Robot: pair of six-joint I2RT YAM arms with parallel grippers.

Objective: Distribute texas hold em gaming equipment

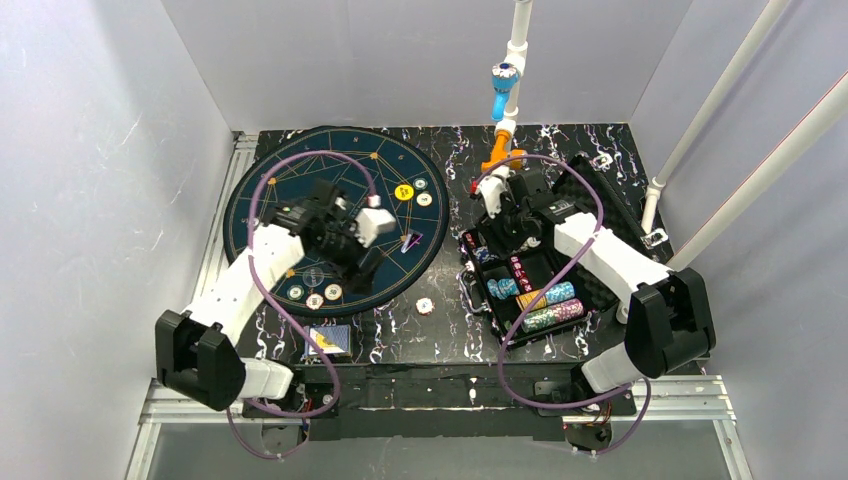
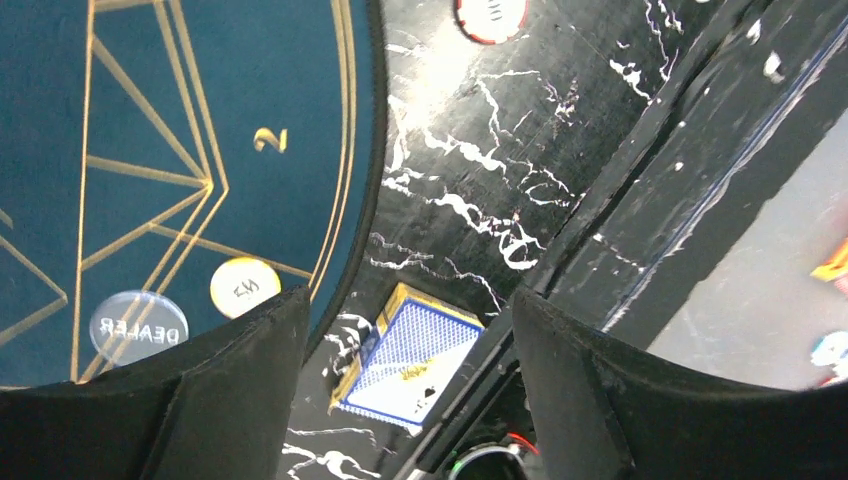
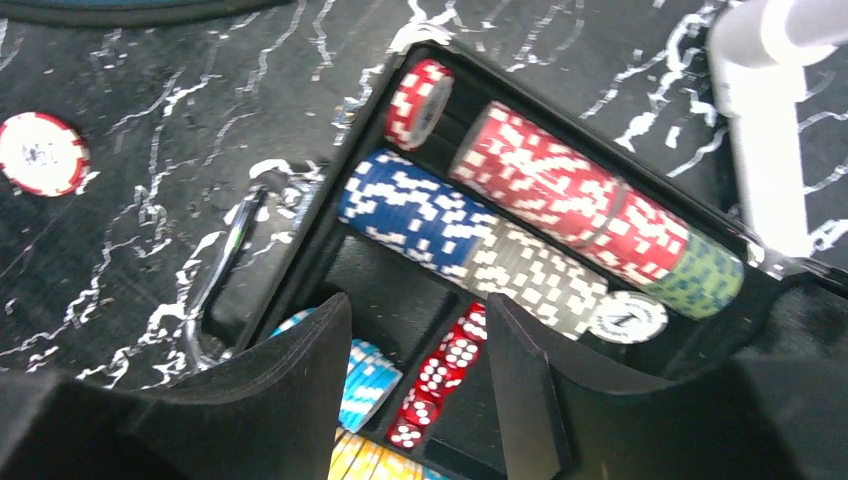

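The left end effector (image 2: 410,300) hangs released, jaws wide with nothing between them, above the edge of the round mat (image 2: 150,150). Below its gap, on the black worktop (image 2: 480,150) just beside the mat, lies a blue-backed deck of cards (image 2: 410,365), perhaps boxed. A yellow chip (image 2: 245,287) and a dealer button (image 2: 138,325) sit on the mat near one finger. The right end effector (image 3: 418,305) is likewise released and empty over the open case (image 3: 310,240), with red dice (image 3: 445,365) under its gap and rows of chips (image 3: 530,275) beyond. One red-and-white chip (image 3: 40,152) lies alone on the worktop
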